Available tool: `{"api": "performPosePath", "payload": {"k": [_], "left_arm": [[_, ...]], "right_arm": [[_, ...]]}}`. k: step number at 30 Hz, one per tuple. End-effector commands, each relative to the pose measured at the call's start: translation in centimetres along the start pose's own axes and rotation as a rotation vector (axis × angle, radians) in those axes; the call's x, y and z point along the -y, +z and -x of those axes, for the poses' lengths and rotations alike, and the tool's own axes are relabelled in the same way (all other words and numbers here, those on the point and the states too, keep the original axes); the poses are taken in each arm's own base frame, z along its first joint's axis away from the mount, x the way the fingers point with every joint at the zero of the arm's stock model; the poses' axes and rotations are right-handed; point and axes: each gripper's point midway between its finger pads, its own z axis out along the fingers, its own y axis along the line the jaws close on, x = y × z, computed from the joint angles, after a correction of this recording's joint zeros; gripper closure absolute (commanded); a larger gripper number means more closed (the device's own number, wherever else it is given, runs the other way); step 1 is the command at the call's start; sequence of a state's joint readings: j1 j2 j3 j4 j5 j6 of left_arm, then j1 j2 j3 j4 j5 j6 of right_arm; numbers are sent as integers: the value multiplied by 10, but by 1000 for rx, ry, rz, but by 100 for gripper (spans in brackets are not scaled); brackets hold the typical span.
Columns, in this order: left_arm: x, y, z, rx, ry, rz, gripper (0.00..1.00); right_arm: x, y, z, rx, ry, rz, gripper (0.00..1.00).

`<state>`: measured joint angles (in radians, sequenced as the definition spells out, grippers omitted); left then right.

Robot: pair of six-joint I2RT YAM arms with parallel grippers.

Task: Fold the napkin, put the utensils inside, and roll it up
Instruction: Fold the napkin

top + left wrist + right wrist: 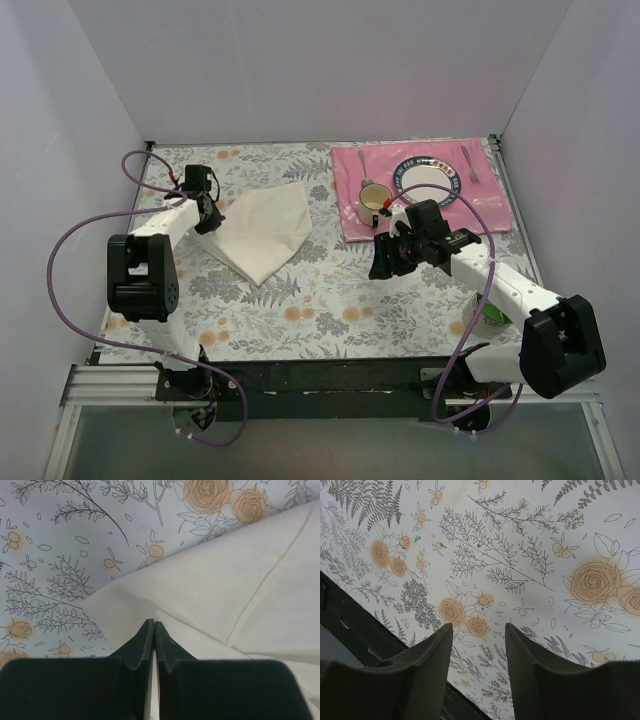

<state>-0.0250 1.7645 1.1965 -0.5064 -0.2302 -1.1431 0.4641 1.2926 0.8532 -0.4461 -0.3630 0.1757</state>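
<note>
Cloth napkin [262, 230] looks limp, light: grab corners; left hand [154, 626] pinches one, right hand [479, 628] open, empty.

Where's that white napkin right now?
In the top view the napkin lies on the table's left half, its left corner pinched in the left claw, with the pink placemat off to its right.

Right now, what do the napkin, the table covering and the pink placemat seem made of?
The napkin: woven cloth, matte off-white; soft creases and fold lines show. The table covering: a smooth printed sheet, perhaps vinyl or paper; flat floral print, no weave visible. The pink placemat: probably matte fabric or plastic; too small to tell.
</note>
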Motion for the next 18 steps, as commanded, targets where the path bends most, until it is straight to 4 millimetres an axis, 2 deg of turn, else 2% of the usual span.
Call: {"api": "performPosePath", "payload": {"k": [1,6,10,11,13,14,16,18], "left_arm": [[0,-39,42,171,-88,-42,100],[-6,-39,36,166,-121,-45,100],[-20,-31,32,143,-174,-40,100],[-21,-30,31,139,-186,-42,100],[-25,-28,28,134,-198,-43,100],[-26,-27,27,130,-201,-45,100],[-28,-24,26,129,-208,-49,100],[-30,-23,26,128,-211,-51,100]], "right_arm": [[-7,-7,11,34,-31,21,45],[-12,0,17,46,-34,51,44],[-24,22,30,20,-44,72,44],[-31,24,44,38,-57,83,44],[-40,41,53,31,-58,93,44],[-47,43,68,54,-67,104,45],[-54,63,73,36,-59,122,45],[-70,71,92,54,-79,149,47]]}}
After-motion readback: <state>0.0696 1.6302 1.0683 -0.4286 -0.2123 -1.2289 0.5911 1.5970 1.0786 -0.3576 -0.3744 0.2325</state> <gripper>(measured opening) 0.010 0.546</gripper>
